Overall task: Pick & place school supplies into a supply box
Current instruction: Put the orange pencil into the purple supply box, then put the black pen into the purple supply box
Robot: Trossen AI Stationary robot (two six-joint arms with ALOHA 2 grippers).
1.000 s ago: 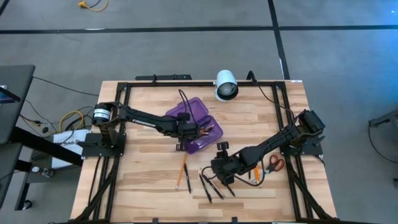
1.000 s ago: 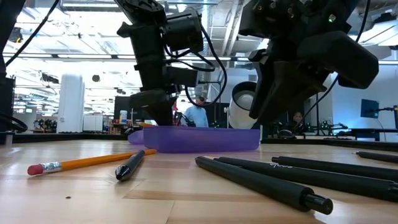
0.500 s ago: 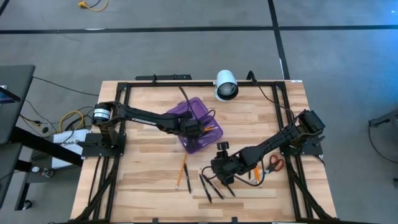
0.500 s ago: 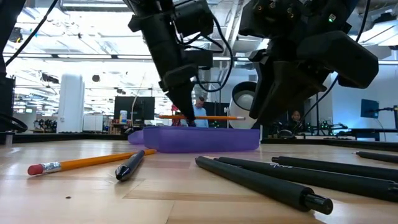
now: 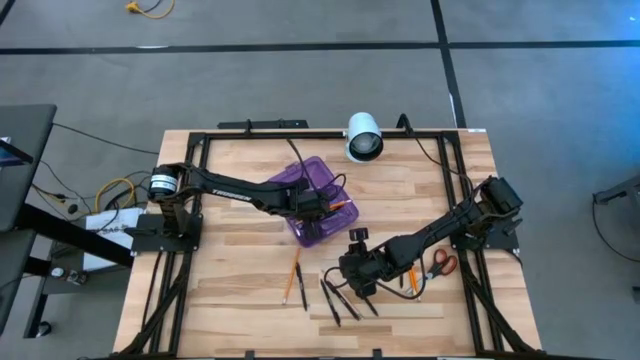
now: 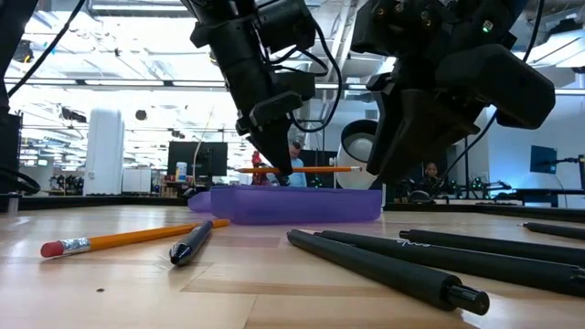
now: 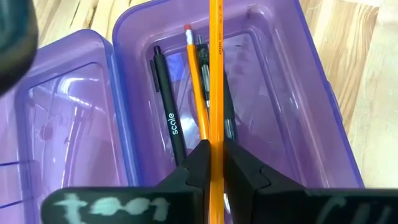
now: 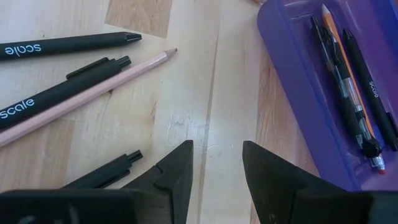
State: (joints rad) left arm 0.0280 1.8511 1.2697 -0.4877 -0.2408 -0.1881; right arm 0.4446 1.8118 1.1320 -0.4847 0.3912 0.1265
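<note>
An orange pencil (image 7: 216, 81) is pinched between the closed fingers of the left gripper (image 5: 318, 207), which is held just above the open purple supply box (image 5: 322, 230). The pencil is kept level and lined up with the box's long side, presumably so that it can drop in flat beside what already lies below the gripper: a black pen (image 7: 169, 118), a second orange pencil (image 7: 197, 93) and at least one more pen. In the low view the held pencil (image 6: 297, 170) is seen a little above the box rim (image 6: 302, 191), so release is judged not yet made.

Below and beside the box, towards the table's front, a loose pencil (image 5: 291, 279) and several black pens (image 5: 338, 299) are left on the wood.

Further right, the right gripper (image 5: 357, 277) is parked low over those pens with its fingers parted and nothing between them; the box edge lies just ahead of it. Beyond its forearm, the scissors (image 5: 443, 263) are lying near the table's right edge, untouched.
</note>
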